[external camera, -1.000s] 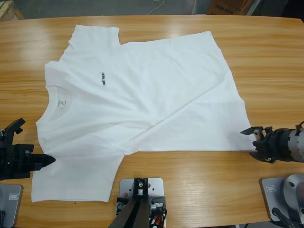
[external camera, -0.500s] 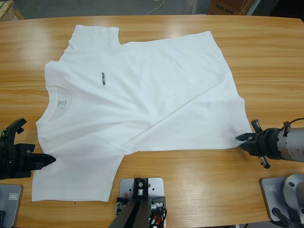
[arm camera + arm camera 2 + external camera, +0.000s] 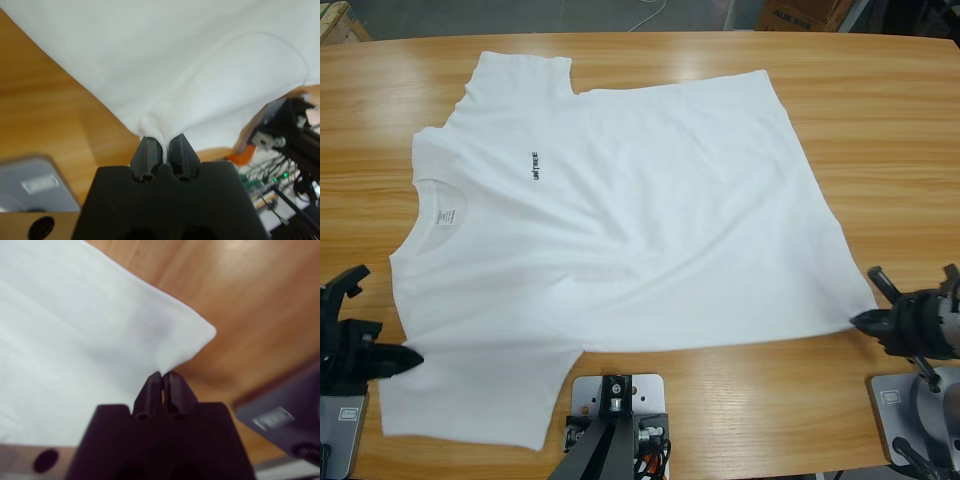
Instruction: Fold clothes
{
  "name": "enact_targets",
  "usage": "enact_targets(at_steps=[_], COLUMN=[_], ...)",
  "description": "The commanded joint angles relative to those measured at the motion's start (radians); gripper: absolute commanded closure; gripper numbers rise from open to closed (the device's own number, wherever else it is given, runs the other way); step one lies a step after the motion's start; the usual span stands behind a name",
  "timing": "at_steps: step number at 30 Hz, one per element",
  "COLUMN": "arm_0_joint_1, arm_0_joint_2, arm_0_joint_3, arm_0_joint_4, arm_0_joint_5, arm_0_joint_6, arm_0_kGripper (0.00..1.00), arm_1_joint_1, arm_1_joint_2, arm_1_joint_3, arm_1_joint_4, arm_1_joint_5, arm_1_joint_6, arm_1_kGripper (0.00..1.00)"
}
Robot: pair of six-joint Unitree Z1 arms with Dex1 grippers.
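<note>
T-shirt (image 3: 620,230) flat on table (image 3: 880,130), filling frame centre, collar at left.

Advice: lift both pinched points together, evenly, keep cloth taut to avoid wrinkles.

Left gripper (image 3: 405,358), lower left: jaws pressed together, pinching sleeve edge.

Right gripper (image 3: 860,320), lower right: jaws pressed together on hem corner.

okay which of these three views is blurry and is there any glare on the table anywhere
High view: sharp, with pale glare streaks on the table near the top edge. Left wrist view: shirt soft, clutter at right blurred. Right wrist view: softest, table and shirt corner both out of focus.
</note>
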Motion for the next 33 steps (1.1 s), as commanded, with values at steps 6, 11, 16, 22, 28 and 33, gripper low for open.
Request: enact_targets(at_steps=[6, 11, 16, 22, 28, 33], arm_0_joint_1=[0.098, 0.267, 0.361, 0.417, 0.442, 0.443], arm_0_joint_2=[-0.006, 0.067, 0.123, 0.163, 0.226, 0.291], arm_0_joint_3=[-0.154, -0.247, -0.267, -0.314, -0.387, -0.419], arm_0_joint_4=[0.111, 0.105, 0.076, 0.044, 0.002, -0.009], arm_0_joint_5=[-0.031, -0.026, -0.026, -0.026, -0.026, -0.031], arm_0_joint_6=[-0.004, 0.089, 0.129, 0.159, 0.192, 0.203], arm_0_kGripper=[1.0, 1.0, 1.0, 1.0, 1.0, 1.0], arm_1_joint_1=[0.059, -0.047, -0.183, -0.283, -0.331, -0.371], arm_1_joint_2=[0.02, 0.08, 0.104, 0.156, 0.272, 0.345], arm_1_joint_3=[-0.161, -0.158, -0.156, -0.181, -0.198, -0.231], arm_1_joint_4=[-0.034, -0.194, -0.335, -0.452, -0.577, -0.657], arm_1_joint_5=[0.005, -0.002, 0.013, 0.034, 0.069, 0.085], arm_1_joint_6=[-0.122, -0.23, -0.354, -0.459, -0.523, -0.596], arm_1_kGripper=[1.0, 1.0, 1.0, 1.0, 1.0, 1.0])
